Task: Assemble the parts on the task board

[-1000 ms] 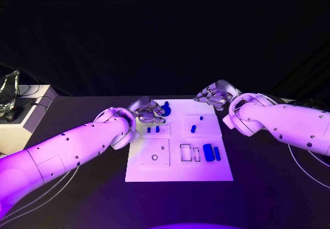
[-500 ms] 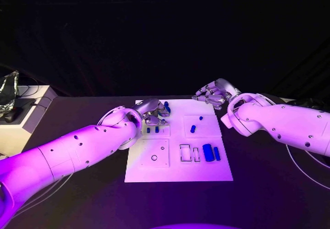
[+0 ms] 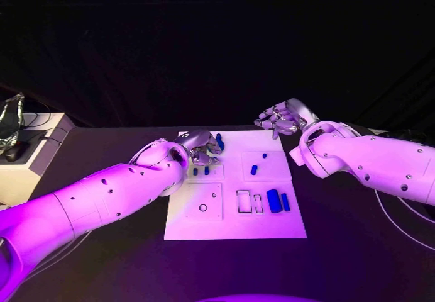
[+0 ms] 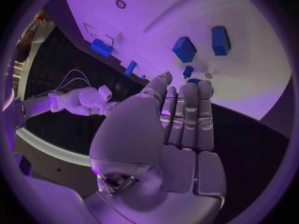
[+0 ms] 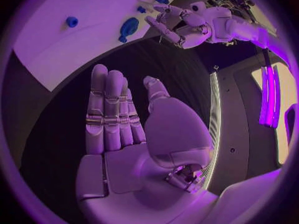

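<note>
Task board [image 3: 236,228] lies mid-table, white. Nearest on it, two blue parts [image 3: 278,201] lying flat beside outlined slots; farther back, small blue parts [image 3: 256,168] in the square recesses. Left hand [image 3: 201,151] hovers over the board's far-left corner, fingers bent, holding nothing. Right hand [image 3: 281,121] is raised beyond the far-right corner, fingers apart, empty

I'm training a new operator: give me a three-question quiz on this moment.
1. True or false: the right hand holds a blue part.
2. Which hand is over the board? A) left B) right
3. Fill in: the left hand hangs above the board's ____ edge.

Key: 1 false, its fingers are apart and empty; 2 A; 3 far.
</note>
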